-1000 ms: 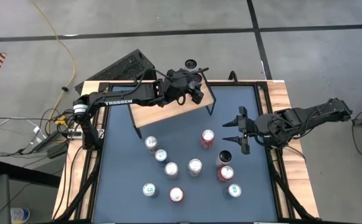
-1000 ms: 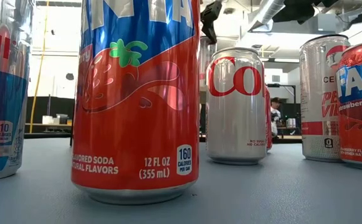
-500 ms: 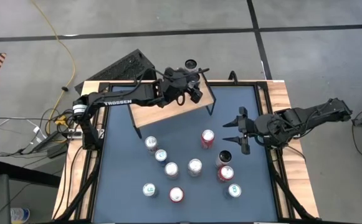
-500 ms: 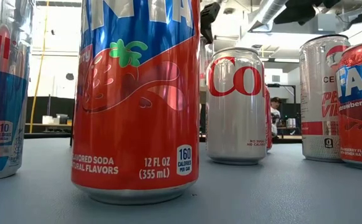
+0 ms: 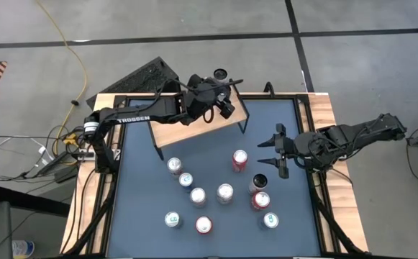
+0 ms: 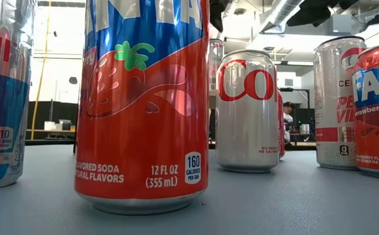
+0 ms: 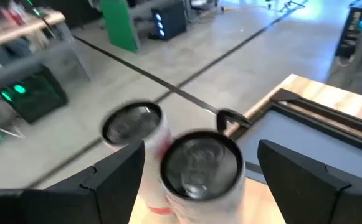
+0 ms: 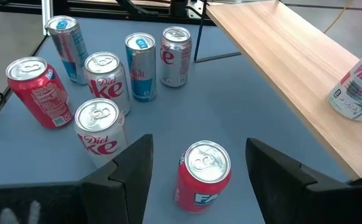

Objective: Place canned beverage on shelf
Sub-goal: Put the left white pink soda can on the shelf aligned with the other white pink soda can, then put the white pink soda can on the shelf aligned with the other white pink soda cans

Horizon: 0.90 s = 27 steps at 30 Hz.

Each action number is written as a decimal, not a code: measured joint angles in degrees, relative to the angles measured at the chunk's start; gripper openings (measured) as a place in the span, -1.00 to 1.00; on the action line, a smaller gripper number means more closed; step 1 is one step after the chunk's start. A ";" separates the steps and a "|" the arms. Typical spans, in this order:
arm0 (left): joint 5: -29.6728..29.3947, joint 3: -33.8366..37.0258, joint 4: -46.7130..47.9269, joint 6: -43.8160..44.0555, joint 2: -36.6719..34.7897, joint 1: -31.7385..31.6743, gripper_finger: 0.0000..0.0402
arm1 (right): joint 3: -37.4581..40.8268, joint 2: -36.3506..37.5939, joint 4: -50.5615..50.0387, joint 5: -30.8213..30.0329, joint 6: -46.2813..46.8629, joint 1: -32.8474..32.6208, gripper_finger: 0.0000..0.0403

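Note:
The shelf (image 5: 187,130), a light wooden board on thin black legs, stands at the table's far side. Two cans stand upright on its far right end. One silver can (image 7: 200,168) is between the open fingers of my left gripper (image 5: 218,88) without touching them. The other can (image 7: 134,127) stands just beyond it, and its top (image 5: 221,73) shows in the high view. My right gripper (image 5: 272,154) hangs open over the table's right part, above a red can (image 8: 204,171) and touching nothing. Several more cans (image 5: 198,196) stand upright on the blue mat.
A white can with a black top (image 5: 259,180) stands close below my right gripper. In the low view a red strawberry can (image 6: 141,104) and a silver cola can (image 6: 246,111) stand close to the camera. A black frame (image 5: 331,115) borders the blue mat (image 5: 140,187).
My left gripper has risen above the shelf's right end and rolled a little. In the low view its dark shape has gone up toward the picture's top. The cans on the shelf stay standing. My right arm has kept still.

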<state>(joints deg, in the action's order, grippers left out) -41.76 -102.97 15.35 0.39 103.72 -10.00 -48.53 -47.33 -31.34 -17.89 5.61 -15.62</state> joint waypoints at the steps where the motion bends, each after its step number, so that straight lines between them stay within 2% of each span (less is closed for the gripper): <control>1: -0.71 -1.20 -0.02 -1.82 0.00 0.40 0.50 | 0.00 0.00 -0.01 0.00 0.00 0.00 0.19; 5: -0.63 -6.33 0.74 -7.90 -0.06 3.21 0.49 | 0.00 -0.02 -0.01 0.00 0.00 0.00 0.19; 8: 5.95 -7.42 3.22 -9.31 -1.97 6.52 0.40 | 0.00 0.00 -0.38 0.00 0.00 0.00 0.19; 10: 9.78 -7.57 5.42 -8.02 -3.19 8.83 0.26 | 0.00 -0.02 -1.35 0.01 0.00 -0.02 0.19; 13: 10.39 -7.34 8.85 -8.94 -3.37 12.08 -0.04 | 0.00 -0.02 -1.89 0.02 0.00 0.00 0.19; 16: 10.15 -1.30 3.67 -10.96 -3.34 14.31 -0.40 | 0.00 0.00 -1.86 0.03 0.00 -0.01 0.19; 20: 6.34 9.58 -3.64 -10.30 -3.67 14.66 -0.90 | 0.00 0.00 -1.85 0.02 0.31 -0.07 0.19; 25: 7.56 20.88 -16.98 -7.88 -6.27 12.38 -0.98 | 0.00 0.00 -1.84 0.09 0.46 -0.13 0.19; 27: 7.78 25.48 -19.39 -6.16 -7.71 11.26 -0.99 | 0.00 0.00 -1.96 0.09 0.80 -0.15 0.19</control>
<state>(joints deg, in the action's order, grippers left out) -33.99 -77.49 -4.04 -5.77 96.01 1.27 -48.53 -47.33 -33.30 -17.80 6.40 -15.77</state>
